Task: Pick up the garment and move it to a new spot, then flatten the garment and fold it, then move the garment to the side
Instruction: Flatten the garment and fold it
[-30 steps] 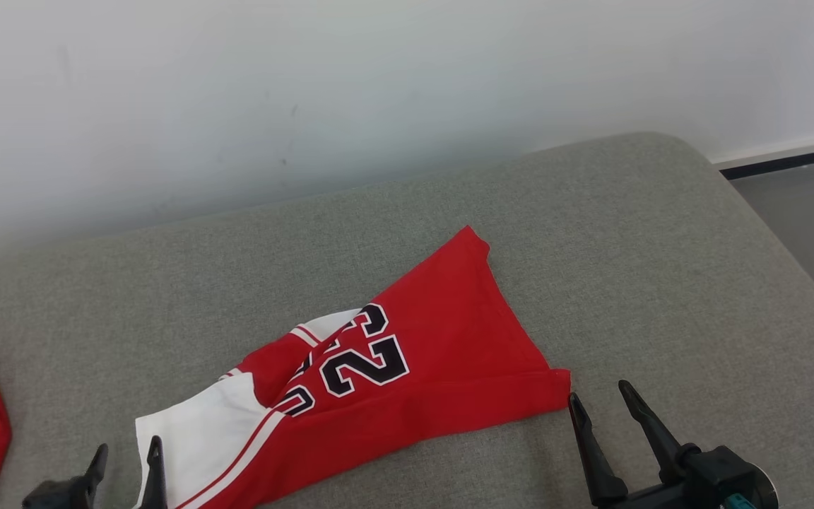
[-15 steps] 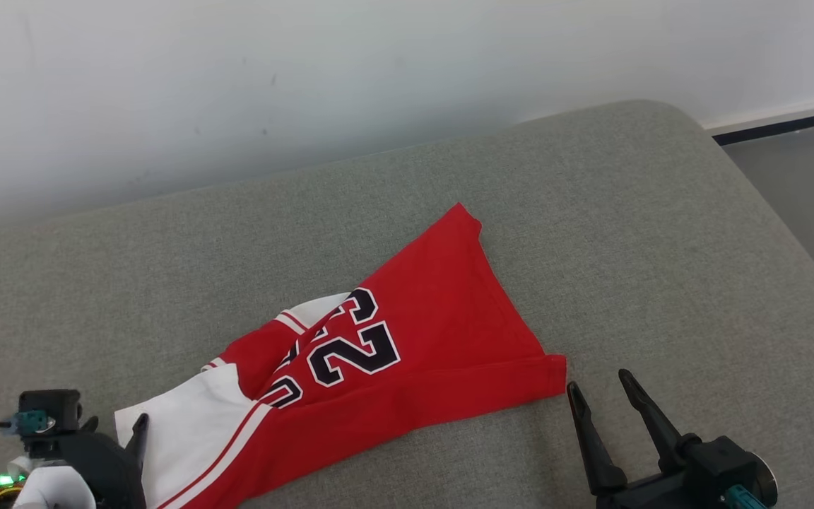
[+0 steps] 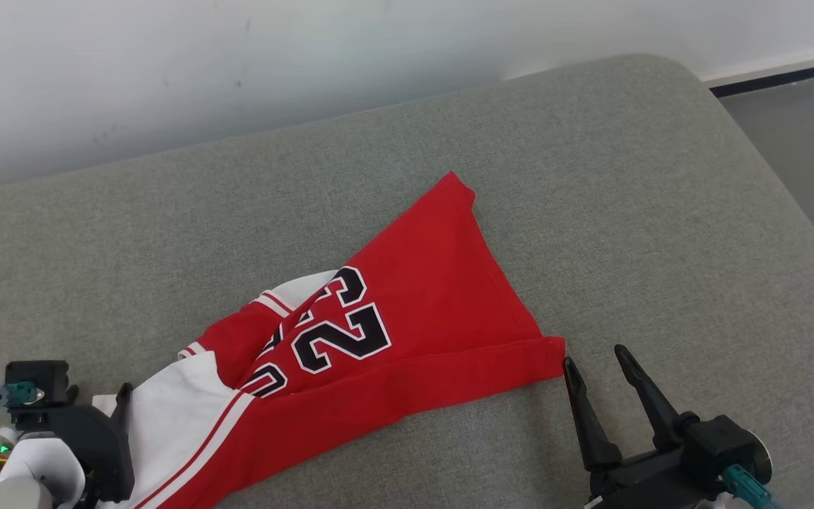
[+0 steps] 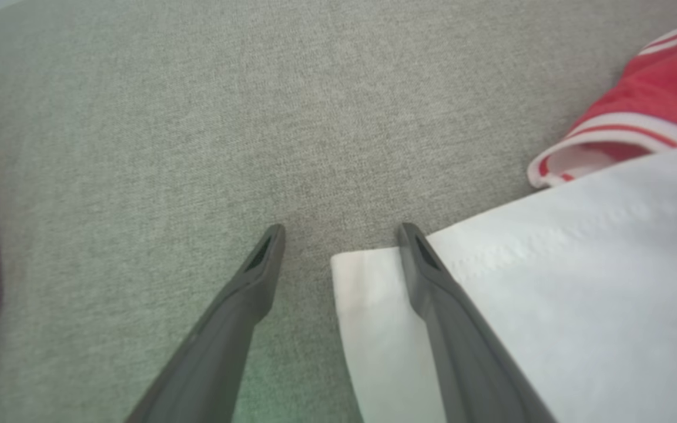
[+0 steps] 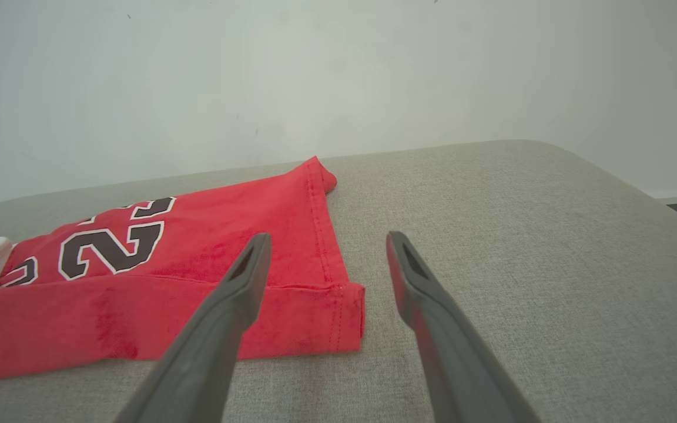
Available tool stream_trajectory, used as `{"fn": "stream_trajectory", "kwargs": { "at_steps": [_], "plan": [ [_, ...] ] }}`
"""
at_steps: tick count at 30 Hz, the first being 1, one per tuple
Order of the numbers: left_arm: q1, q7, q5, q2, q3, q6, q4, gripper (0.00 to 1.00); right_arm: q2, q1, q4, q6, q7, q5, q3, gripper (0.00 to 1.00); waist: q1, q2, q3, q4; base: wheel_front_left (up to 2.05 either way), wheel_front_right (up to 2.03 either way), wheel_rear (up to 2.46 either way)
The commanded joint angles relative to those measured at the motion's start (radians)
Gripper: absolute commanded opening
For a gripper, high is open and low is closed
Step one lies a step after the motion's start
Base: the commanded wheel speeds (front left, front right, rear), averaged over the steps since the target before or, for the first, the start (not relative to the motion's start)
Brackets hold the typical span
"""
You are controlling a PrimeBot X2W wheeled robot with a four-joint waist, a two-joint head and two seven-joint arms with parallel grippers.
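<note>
Red garment (image 3: 414,318) one, perhaps two; left gripper (image 4: 341,232), right gripper (image 5: 327,238) spread.

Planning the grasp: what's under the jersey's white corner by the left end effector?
Grey cushion shows around the jersey; whatever lies beneath the corner is covered. Left end effector is open at its edge.

The garment (image 3: 421,304) is soft, matt knit cloth with a stitched hem; its black numerals look smoother. The couch (image 3: 626,212) wears coarse grey woven fabric. The left gripper (image 4: 341,227) and right gripper (image 3: 593,354) look like dark matt plastic. The wall (image 3: 237,63) is matt paint.
</note>
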Motion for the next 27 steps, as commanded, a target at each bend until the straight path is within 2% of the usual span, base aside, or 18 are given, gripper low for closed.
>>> {"fn": "stream_trajectory", "kwargs": {
  "at_steps": [1,13,14,15,16,27],
  "plan": [
    [0.039,0.020,-0.001,0.000,-0.002,0.010,0.002,1.00,0.003,-0.011,0.001,-0.001,0.000,-0.004,-0.002,1.00,-0.0001,-0.0001,0.005,-0.003,0.00,0.00,0.00],
    [0.160,0.118,-0.021,-0.006,-0.015,0.036,-0.215,1.00,0.007,0.004,0.002,-0.001,0.000,-0.005,-0.020,1.00,-0.0001,-0.0001,-0.002,0.020,0.00,0.00,0.00],
    [0.165,0.128,-0.024,-0.004,-0.016,0.037,-0.231,0.77,0.007,0.004,0.003,-0.001,0.000,-0.004,-0.017,1.00,-0.0001,-0.0001,-0.004,0.022,0.00,0.00,0.00],
    [0.171,0.139,-0.027,-0.002,-0.017,0.038,-0.242,0.20,0.007,0.002,0.004,-0.001,0.000,-0.004,-0.015,1.00,-0.0001,-0.0001,-0.005,0.023,0.00,0.00,0.00],
    [0.175,0.148,-0.029,0.000,-0.018,0.037,-0.252,0.00,0.008,-0.002,0.005,-0.001,0.000,-0.004,-0.012,1.00,-0.0001,-0.0001,-0.007,0.023,0.00,0.00,0.00],
    [0.183,0.083,-0.056,0.008,0.010,0.041,-0.331,0.00,-0.001,-0.014,0.021,-0.001,0.000,0.011,-0.005,1.00,-0.0001,-0.0001,-0.015,0.020,0.00,0.00,0.00]
  ]
}}
